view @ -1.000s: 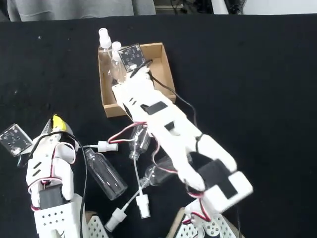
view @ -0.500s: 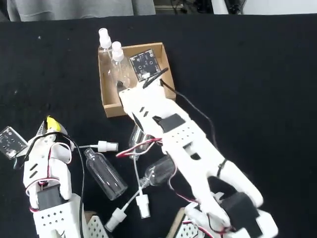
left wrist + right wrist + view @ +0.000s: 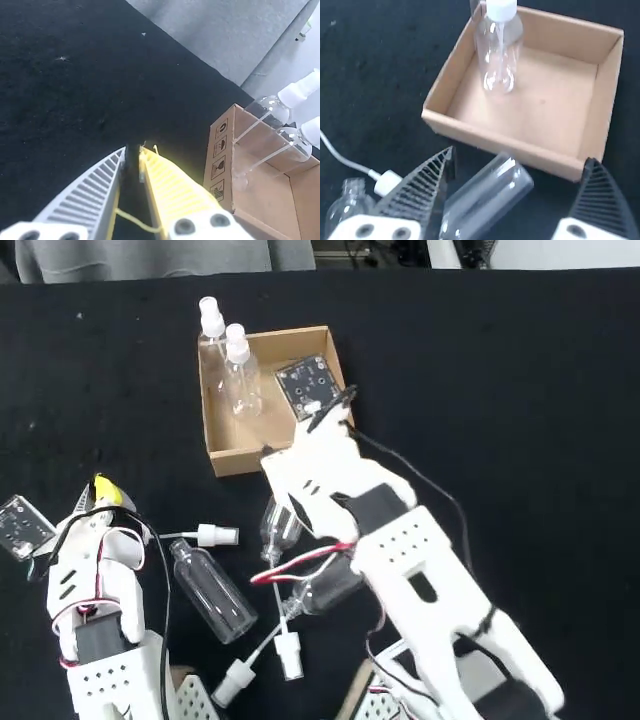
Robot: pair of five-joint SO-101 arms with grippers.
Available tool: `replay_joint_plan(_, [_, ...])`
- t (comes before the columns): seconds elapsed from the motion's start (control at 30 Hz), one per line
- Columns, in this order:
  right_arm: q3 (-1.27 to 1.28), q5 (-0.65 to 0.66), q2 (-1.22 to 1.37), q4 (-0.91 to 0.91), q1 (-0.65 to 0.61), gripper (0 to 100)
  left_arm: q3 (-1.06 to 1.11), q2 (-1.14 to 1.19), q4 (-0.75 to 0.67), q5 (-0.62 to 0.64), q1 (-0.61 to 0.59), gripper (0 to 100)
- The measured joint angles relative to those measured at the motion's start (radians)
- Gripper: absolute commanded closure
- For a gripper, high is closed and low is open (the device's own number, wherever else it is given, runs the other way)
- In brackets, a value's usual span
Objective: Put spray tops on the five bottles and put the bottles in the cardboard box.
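Left end effector (image 3: pixel 134 150) closed, tucked back; right end effector (image 3: pixel 520 157) spread wide, extended well forward.

Black table (image 3: pixel 520 390), grey surface (image 3: pixel 235 30) beyond edge

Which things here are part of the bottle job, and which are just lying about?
Job:
- cardboard box
- two capped bottles standing in it
- three uncapped bottles lying outside it
- three loose spray tops
- right claw, open over one uncapped bottle beside the box

Lying about:
- black table cover
- grey cloth at its far edge
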Motion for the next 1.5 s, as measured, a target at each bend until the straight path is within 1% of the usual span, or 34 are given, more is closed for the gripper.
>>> replay_joint_plan(0.07, [0.000,-0.002,-0.026,0.058,-0.020,65.5,0.000,0.000,0.000,0.000,0.000,96])
replay_joint_plan(0.2, [0.000,-0.072,-0.064,0.173,-0.040,65.5,0.000,0.000,0.000,0.000,0.000,96])
replay_joint_plan(0.3, [0.000,-0.089,-0.074,0.258,-0.043,65.5,0.000,0.000,0.000,0.000,0.000,96])
replay_joint_plan(0.57, [0.000,0.009,-0.129,0.471,-0.043,65.5,0.000,0.000,0.000,0.000,0.000,96])
replay_joint_plan(0.7, [0.000,0.109,-0.170,0.560,-0.043,65.5,0.000,0.000,0.000,0.000,0.000,96])
replay_joint_plan(0.83, [0.000,0.267,-0.189,0.635,-0.043,65.5,0.000,0.000,0.000,0.000,0.000,96])
replay_joint_plan(0.97, [0.000,0.407,-0.192,0.667,-0.043,65.2,0.000,0.000,0.000,0.000,0.000,96])
replay_joint_plan(1.13, [0.000,0.499,-0.192,0.744,-0.043,65.2,0.000,0.000,0.000,0.000,0.000,96])
replay_joint_plan(1.23, [0.000,0.582,-0.193,0.792,-0.043,65.2,0.000,0.000,0.000,0.000,0.000,96])
replay_joint_plan(1.4, [0.000,0.802,-0.193,0.896,-0.043,65.2,0.000,0.000,0.000,0.000,0.000,96])
replay_joint_plan(1.5, [0.000,0.890,-0.193,0.922,-0.043,65.2,0.000,0.000,0.000,0.000,0.000,96])
